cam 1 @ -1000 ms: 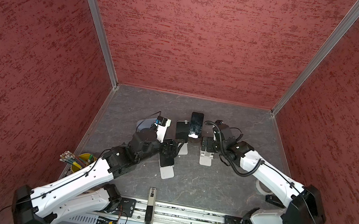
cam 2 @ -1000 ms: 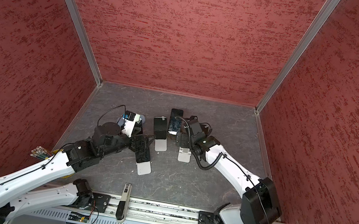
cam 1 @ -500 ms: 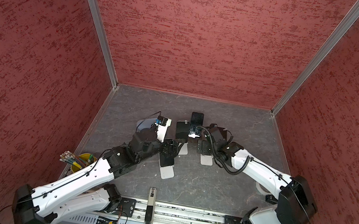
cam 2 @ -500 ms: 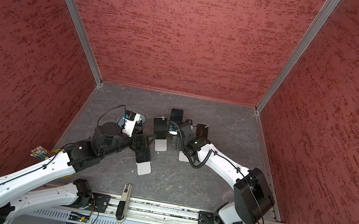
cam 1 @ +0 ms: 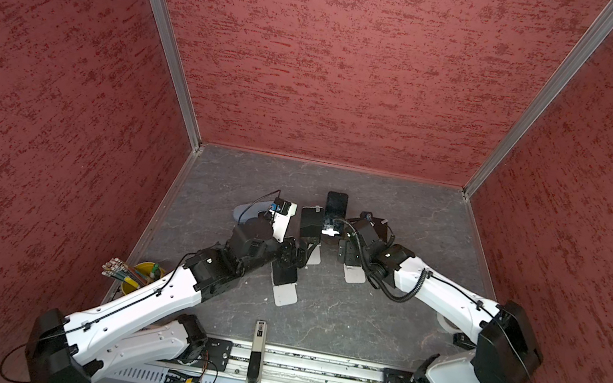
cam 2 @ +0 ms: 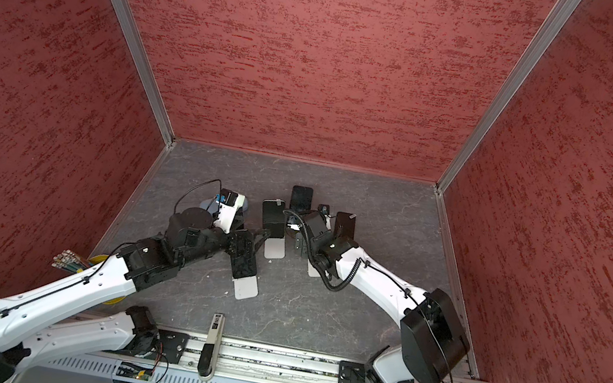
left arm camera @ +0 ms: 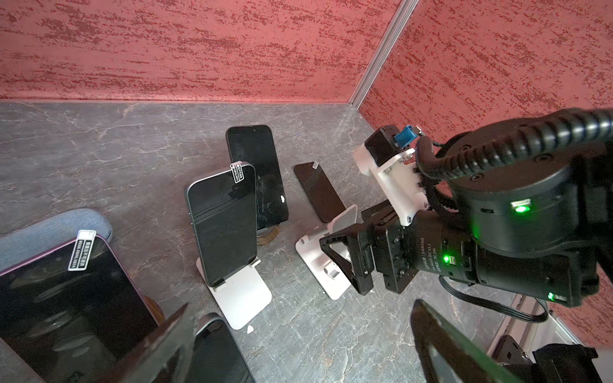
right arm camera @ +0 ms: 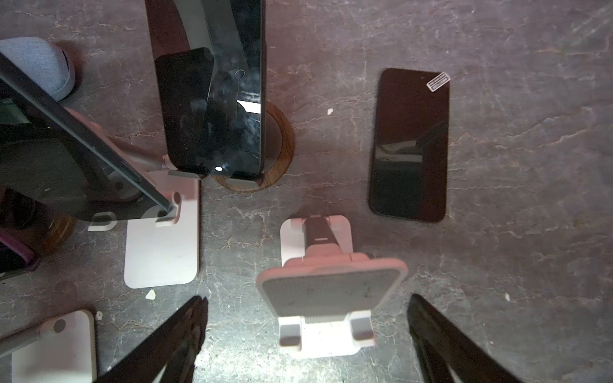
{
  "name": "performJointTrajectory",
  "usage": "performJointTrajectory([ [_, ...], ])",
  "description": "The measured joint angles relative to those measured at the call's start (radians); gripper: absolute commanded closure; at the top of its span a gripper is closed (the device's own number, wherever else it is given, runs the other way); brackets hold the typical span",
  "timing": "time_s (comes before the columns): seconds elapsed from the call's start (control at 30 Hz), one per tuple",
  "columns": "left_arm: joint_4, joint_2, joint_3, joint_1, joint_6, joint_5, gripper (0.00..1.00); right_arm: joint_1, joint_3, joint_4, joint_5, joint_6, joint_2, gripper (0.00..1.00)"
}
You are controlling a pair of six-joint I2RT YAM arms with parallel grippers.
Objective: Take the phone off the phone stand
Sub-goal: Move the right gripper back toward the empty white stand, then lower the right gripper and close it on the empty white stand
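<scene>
Seeing the slim black glossy phone (right arm camera: 409, 146) lying flat on the grey marbled counter (right arm camera: 530, 265), just beside the bare white plastic phone stand (right arm camera: 331, 291). Hovering over that stand, the right pincer (right arm camera: 306, 298), spread apart, gripping nothing. Same with the left pincer (left arm camera: 302, 305), gaping, empty.

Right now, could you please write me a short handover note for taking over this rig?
Left gripper: open, empty.
Right gripper: open, empty, over the empty white stand.
Done: one flat phone lies on the table beside that stand.
Left: the phone on the wooden-base stand, the phone on the second white stand and the purple-edged phone are still propped up.
</scene>
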Motion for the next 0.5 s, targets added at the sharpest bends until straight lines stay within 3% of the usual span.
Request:
performJointTrajectory([
  [0.5, 0.017, 0.043, 0.020, 0.007, 0.007, 0.011, 0.00, -0.001, 0.016, 0.013, 0.044, -0.089, 0.041, 0.06],
])
